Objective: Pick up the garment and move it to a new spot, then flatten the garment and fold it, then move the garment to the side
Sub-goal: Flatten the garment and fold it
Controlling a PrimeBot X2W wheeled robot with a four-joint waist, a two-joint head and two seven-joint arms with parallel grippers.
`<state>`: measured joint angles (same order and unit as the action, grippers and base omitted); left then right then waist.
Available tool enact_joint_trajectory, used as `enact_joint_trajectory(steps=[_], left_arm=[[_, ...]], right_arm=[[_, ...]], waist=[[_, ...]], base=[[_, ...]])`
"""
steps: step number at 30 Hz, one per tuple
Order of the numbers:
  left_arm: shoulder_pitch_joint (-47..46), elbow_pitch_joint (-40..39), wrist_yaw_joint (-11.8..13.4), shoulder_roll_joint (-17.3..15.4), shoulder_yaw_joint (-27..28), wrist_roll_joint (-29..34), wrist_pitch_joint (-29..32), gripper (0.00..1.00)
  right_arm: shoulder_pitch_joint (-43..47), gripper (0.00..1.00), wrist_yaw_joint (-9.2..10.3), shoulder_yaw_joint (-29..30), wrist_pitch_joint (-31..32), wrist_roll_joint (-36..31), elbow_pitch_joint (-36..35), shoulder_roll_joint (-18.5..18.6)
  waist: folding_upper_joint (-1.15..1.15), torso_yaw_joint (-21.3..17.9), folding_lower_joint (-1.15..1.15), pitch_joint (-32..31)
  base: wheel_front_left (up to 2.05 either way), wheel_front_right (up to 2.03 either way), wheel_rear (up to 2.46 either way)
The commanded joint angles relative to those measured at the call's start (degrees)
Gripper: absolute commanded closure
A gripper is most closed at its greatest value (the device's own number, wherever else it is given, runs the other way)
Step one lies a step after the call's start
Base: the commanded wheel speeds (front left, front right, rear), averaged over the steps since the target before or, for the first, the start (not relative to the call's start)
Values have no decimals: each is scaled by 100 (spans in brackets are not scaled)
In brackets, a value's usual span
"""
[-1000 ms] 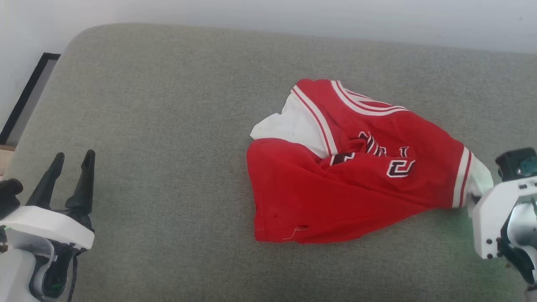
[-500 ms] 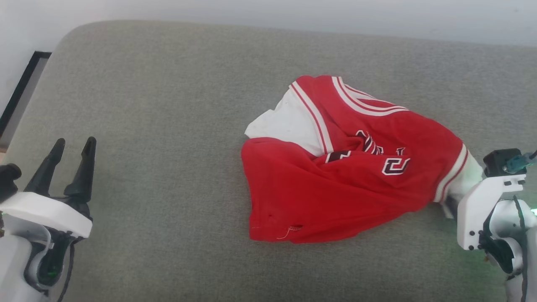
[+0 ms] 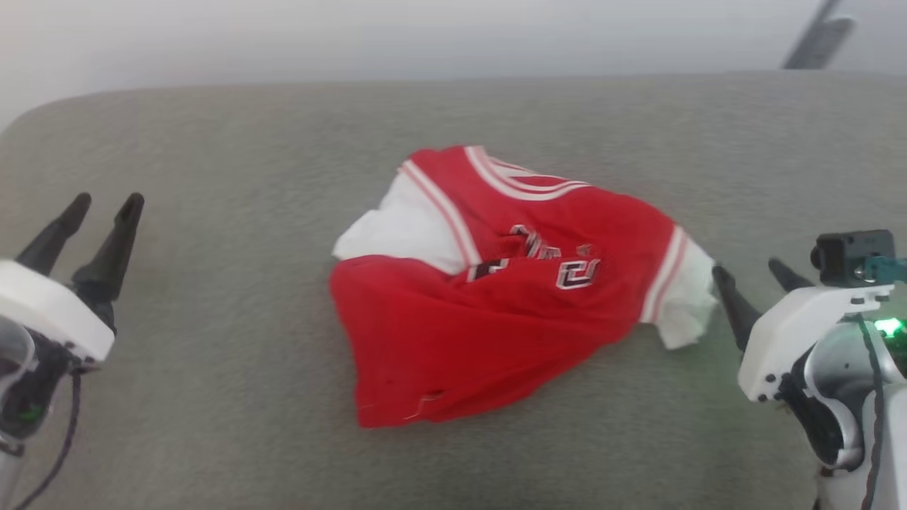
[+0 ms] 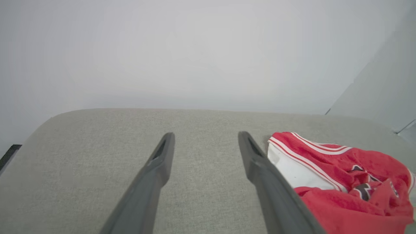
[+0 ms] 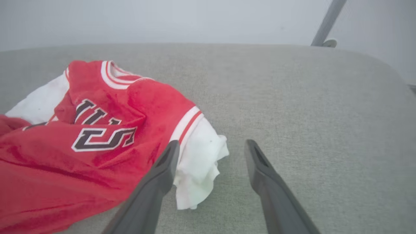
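The garment (image 3: pixel 496 297), a red jersey shirt with white sleeves and dark lettering, lies crumpled in the middle of the grey cushioned surface (image 3: pixel 212 354). My right gripper (image 3: pixel 750 273) stands open just right of its white right sleeve (image 3: pixel 691 304), with nothing between the fingers. In the right wrist view the garment (image 5: pixel 97 139) lies to the left and the sleeve (image 5: pixel 198 165) rests loose beside my right gripper (image 5: pixel 211 146). My left gripper (image 3: pixel 103 205) is open at the far left, well away from the shirt. In the left wrist view the left gripper (image 4: pixel 204 136) is empty, the garment (image 4: pixel 341 178) to its right.
A pale wall (image 3: pixel 425 35) runs behind the surface. A grey slanted bar (image 3: pixel 815 39) shows at the top right, and in the right wrist view the bar (image 5: pixel 326 22) stands beyond the far edge. Bare grey cushion spreads left of and in front of the shirt.
My right gripper has opened and let go of the white sleeve, which now lies on the surface. The head camera has shifted, so the whole scene sits further left.
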<state>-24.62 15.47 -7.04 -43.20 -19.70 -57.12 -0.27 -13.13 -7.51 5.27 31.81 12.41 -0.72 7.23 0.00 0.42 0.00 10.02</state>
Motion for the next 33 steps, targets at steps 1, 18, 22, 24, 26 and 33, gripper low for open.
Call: enact_joint_trajectory(steps=[1,18,22,24,26,33], left_arm=[[-91,-42,31,-17,-15,-55,85,0],[-1174,21,409,-332,-617,-269,2504,0],[-1324,323,506,-384,-829,-283,3136,0],[-1386,462,573,-377,-940,-328,3477,0],[-1420,554,607,-404,-1077,-332,3829,0],[-1577,762,792,-534,-1453,-165,4738,0]], right_arm=[[71,0,4,2,-154,-18,-66,-45],[140,0,4,-192,-3114,103,-67,-439],[87,0,4,-362,-3464,260,176,-437],[53,0,4,-422,-3565,331,268,-438],[35,0,4,-456,-3621,381,368,-438],[-84,0,4,-526,-3717,422,559,-438]], waist=[[0,-266,0,-41],[0,-1886,0,307],[0,-2097,0,470],[0,-2158,0,550],[0,-2197,0,627],[0,-2210,0,858]], base=[[0,0,0],[0,0,0],[0,0,0],[0,0,0],[0,0,0],[0,0,0]])
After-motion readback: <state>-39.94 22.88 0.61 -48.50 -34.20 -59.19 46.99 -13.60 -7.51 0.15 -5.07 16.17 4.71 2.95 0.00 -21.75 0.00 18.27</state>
